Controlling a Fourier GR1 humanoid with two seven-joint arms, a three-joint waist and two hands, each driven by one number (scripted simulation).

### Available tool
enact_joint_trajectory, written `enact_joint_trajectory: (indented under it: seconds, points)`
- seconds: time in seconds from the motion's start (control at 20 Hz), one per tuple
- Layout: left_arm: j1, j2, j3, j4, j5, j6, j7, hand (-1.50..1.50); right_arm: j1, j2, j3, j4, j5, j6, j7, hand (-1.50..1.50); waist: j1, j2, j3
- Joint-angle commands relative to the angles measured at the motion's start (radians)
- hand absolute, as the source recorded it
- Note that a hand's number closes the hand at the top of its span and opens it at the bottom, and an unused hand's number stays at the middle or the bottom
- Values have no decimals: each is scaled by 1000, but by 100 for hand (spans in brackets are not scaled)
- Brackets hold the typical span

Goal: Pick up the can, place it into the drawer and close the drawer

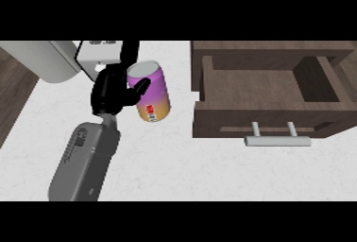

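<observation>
Can (152, 92): tall cylinder, pale grey lid end facing up, body purple at the top fading to orange at the bottom, with a small white label patch carrying red marks near the base. Label print too small to read. It is upright. Whether the base touches the worktop (209, 170) cannot be told.

Left hand (115, 92): black, at the left side of the can, fingers curled round its upper body; one dark finger shows across the purple part. The hand hides the can's left flank. Grey forearm (83, 160) runs in from the near left edge.

Right hand: not seen anywhere in the view.

Drawer (268, 94): dark brown wood, pulled open, to the right of the can and apart from it, empty wooden bottom showing inside. Pale bar handle (276, 140) on two posts at its near front. Its far right corner is cut by the surrounding cabinet.

Far left: a white rounded object (49, 59), partly cropped, identity unclear.
</observation>
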State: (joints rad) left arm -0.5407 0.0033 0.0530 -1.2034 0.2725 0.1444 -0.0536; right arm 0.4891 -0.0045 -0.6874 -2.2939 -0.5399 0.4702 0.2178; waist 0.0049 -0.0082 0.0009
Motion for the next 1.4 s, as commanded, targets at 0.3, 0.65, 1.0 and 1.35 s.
enact_joint_trajectory:
  seconds: [0.3,0.65,1.0,1.35]
  points:
    - [-177,-3,-74,-161,-63,205,250,150,-3,4,-6,-7,-19,3,11,-150,-15,6,-1]
    - [-323,-3,-123,-51,-30,278,263,150,-9,4,54,79,56,11,-76,-150,-20,8,0]
    - [-521,-3,-148,122,8,374,248,150,-32,0,-17,4,-37,17,34,-150,-27,9,-1]
    - [-632,-3,-205,257,92,446,199,150,-45,-1,-1,-1,-13,13,50,-150,-29,9,0]
